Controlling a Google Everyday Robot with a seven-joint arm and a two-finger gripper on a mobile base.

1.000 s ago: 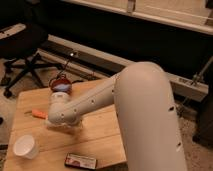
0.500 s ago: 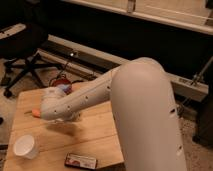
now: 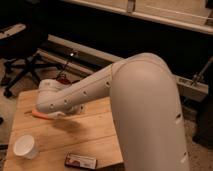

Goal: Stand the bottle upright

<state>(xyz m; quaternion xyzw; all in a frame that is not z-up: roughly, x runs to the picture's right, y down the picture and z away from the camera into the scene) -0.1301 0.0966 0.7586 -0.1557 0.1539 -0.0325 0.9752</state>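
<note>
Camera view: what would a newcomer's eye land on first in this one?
The big white arm fills the right half of the picture and reaches left across the wooden table. Its gripper sits at the arm's far end, well above the table's back left corner, beside an orange carrot. Nearer the camera, a white paper cup stands at front left and a dark flat packet lies at the front edge.

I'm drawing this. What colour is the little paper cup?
The paper cup is white, camera view. The claw hides behind the white robot arm's end.
</note>
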